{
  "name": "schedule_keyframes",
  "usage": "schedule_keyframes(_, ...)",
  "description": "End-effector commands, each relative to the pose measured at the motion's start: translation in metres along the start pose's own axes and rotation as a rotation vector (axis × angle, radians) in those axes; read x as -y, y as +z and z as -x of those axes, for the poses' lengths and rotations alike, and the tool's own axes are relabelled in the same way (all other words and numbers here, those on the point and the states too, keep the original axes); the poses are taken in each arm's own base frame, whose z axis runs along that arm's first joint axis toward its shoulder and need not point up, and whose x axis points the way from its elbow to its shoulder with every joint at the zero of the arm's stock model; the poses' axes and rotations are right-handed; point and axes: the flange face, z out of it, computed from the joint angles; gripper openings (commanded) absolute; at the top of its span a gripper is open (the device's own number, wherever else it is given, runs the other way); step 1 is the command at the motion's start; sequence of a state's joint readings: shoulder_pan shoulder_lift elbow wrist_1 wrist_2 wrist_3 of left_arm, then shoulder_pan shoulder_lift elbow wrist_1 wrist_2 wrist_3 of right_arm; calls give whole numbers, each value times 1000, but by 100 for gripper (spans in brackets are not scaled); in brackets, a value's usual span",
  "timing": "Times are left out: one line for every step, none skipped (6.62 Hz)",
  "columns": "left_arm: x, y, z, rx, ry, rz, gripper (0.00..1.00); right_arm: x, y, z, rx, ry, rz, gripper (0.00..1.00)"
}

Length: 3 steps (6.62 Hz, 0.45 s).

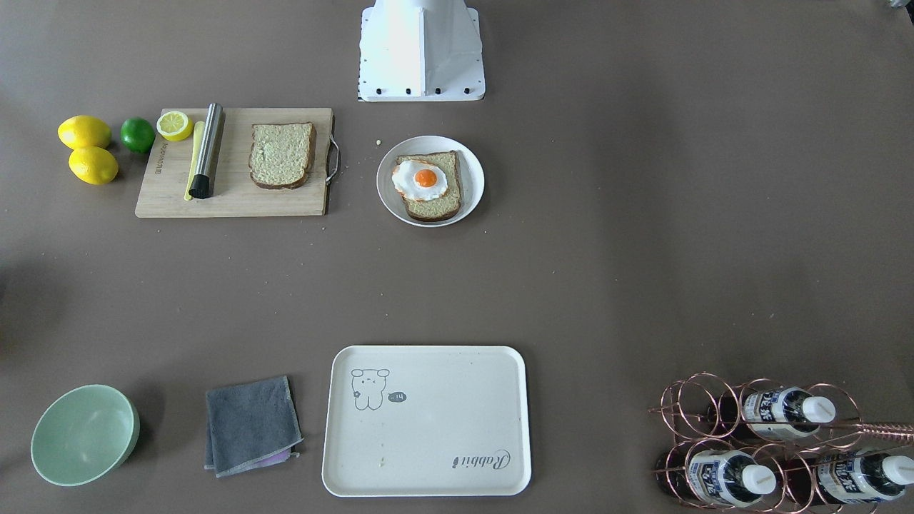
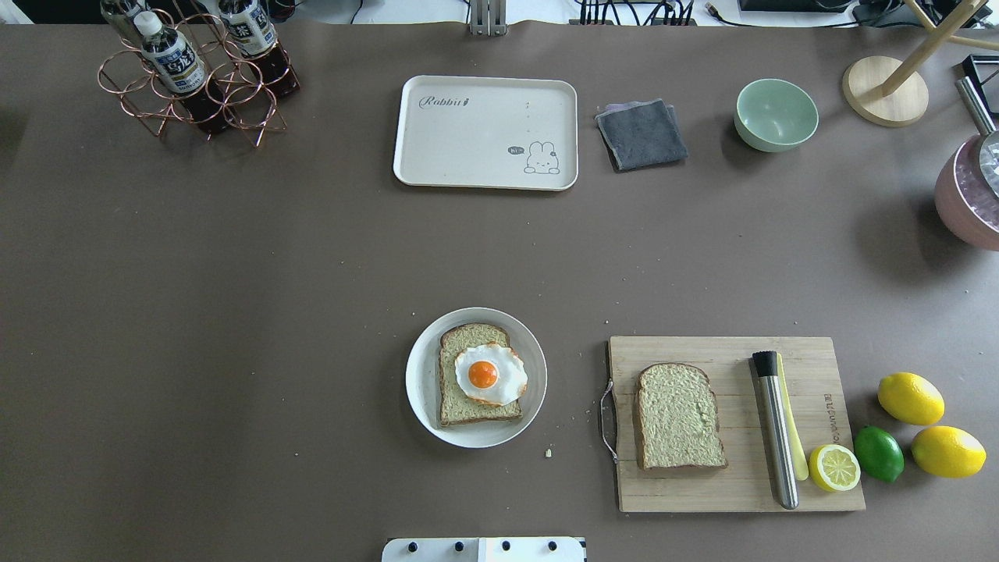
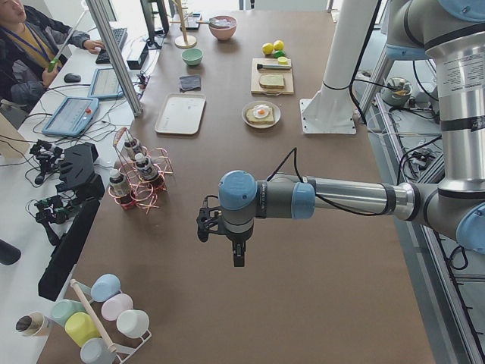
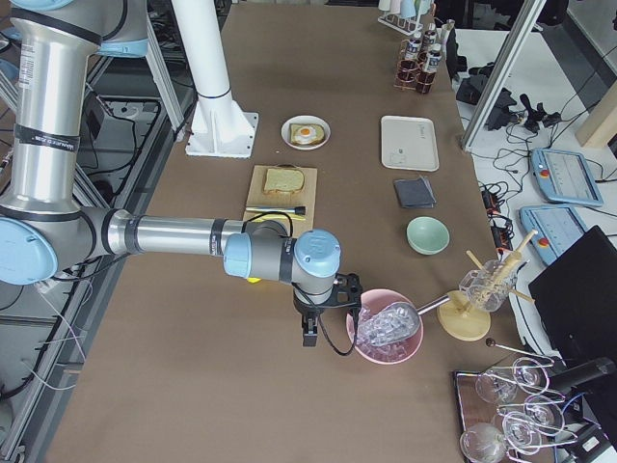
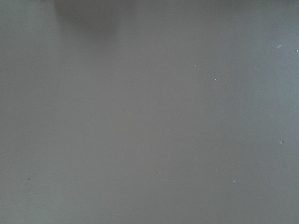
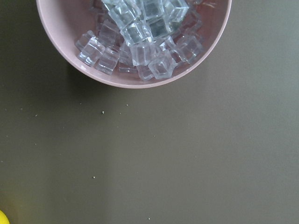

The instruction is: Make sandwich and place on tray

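One bread slice with a fried egg on top lies on a small round white plate near the robot's base. A second bread slice lies on the wooden cutting board beside the plate. The cream tray with "Rabbit" on it lies bare at the table's far side. My left gripper hangs over bare table far to the left, and I cannot tell if it is open or shut. My right gripper hangs beside a pink bowl, state also unclear.
On the board lie a metal muddler and a half lemon; two lemons and a lime sit beside it. A grey cloth, a green bowl, a bottle rack and a pink bowl of ice stand around.
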<state>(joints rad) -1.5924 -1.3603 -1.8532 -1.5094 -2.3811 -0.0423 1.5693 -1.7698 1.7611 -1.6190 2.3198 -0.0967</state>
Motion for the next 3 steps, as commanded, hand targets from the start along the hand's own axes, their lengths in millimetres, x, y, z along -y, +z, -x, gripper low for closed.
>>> schedule_keyframes(-1,0,0,-1,-1,0,98,-1,-1,2,12,-1,-2,100)
schedule_keyframes(-1,0,0,-1,0,0,98,0,-2,3,11,-6,-6,100)
schedule_keyframes(-1,0,0,-1,0,0,98,0,-2,3,11,-6,-6,100)
